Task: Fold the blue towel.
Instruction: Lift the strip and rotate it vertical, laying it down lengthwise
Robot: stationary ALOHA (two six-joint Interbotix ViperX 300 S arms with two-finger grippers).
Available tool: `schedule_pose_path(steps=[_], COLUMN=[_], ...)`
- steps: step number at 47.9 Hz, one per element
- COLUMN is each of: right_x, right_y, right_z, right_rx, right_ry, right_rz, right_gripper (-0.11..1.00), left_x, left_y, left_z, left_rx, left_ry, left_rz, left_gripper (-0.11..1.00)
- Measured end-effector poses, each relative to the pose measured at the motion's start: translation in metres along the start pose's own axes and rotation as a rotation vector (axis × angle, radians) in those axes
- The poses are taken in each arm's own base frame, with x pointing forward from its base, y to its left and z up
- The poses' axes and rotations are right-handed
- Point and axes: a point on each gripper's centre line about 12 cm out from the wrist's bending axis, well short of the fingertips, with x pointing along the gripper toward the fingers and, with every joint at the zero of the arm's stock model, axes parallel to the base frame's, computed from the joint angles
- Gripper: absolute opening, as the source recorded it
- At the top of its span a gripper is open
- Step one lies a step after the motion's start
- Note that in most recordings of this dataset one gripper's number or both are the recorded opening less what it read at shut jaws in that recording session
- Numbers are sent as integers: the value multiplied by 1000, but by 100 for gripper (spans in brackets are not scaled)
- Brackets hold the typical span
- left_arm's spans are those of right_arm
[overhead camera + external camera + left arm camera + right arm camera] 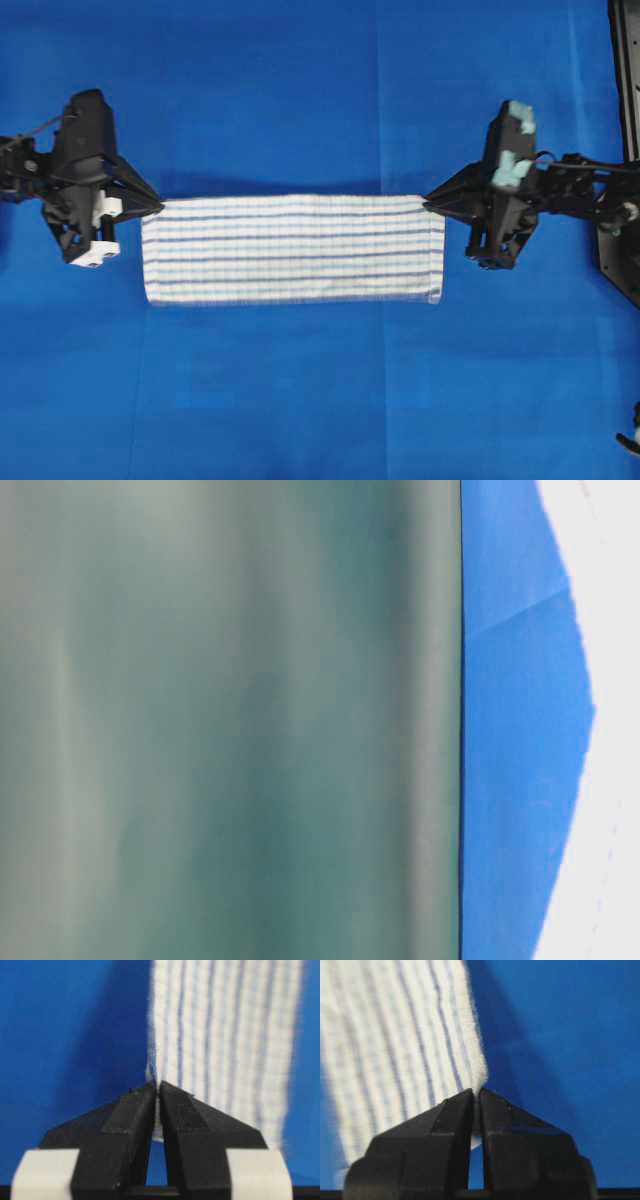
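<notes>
Both grippers are clamped on the towel (292, 248): the left gripper (158, 207) pinches its far left corner, the right gripper (428, 203) its far right corner. The towel stretches between them over the middle of the blue table cover (300, 400).

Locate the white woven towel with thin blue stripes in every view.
Overhead: white woven towel with thin blue stripes, centre, stretched between both grippers.
Table-level: not identifiable; a blurred grey-green surface fills most of the view.
Left wrist: upper right, corner pinched.
Right wrist: upper left, corner pinched.
Shared landmark: plain blue table covering.
</notes>
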Motion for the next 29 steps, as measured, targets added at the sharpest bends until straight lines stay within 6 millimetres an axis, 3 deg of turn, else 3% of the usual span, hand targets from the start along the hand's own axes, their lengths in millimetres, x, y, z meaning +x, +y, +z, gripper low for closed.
schedule_pose_path(steps=[14,29], right_x=[-30,-26], right_y=[16,14], right_z=[23,35], right_rx=[-4,-21], right_ry=[-44,-59], right_rz=[99,83], right_gripper=[6,6], left_x=[-42,-40], left_y=[-24,-31], left_z=[25,30], left_rx=[46,7], left_ry=[-135,-153], left_rz=[-90,-118], left_gripper=[2,2])
